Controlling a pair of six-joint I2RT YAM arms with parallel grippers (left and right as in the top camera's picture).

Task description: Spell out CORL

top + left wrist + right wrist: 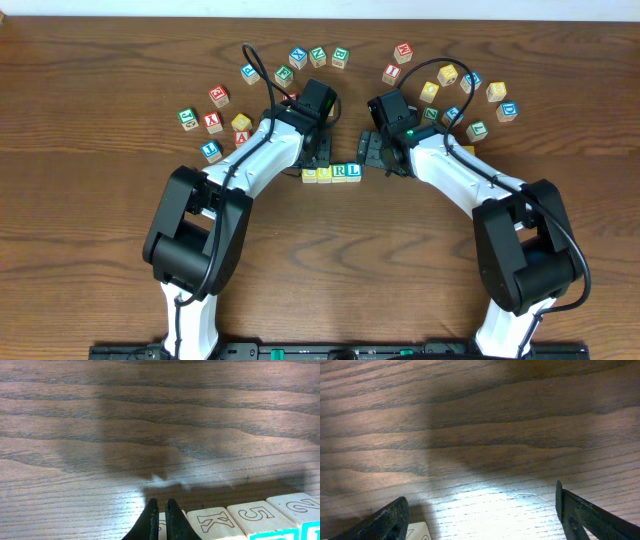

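We saw a brown, wood-grained worktop (pixel 120 60), its grain running side to side, with a pale strip beyond its far edge. Of the room nothing else showed. Both arms threw soft shadows on the wood, and a bright glare lay between the fingers in the right wrist view.

The row (pixel 331 173) lay near the middle of the worktop, between the two arms. Its four cubes touched side by side: two yellow cubes (pixel 310 175) at the left, then the R cube (pixel 340 171) and the L cube (pixel 354 170). The long axis ran left to right, with the right end tilted a little away from the robot. The tops of the R and the L pointed away from the robot.

The left tool (pixel 162 512) hung just behind the yellow end of the row, its fingers pressed together and holding nothing. The right tool (pixel 482 510) stood just beyond the L end, its fingers wide apart over bare wood.

Loose cubes (pixel 300 57) lay scattered in two clusters farther back, well apart from the row.
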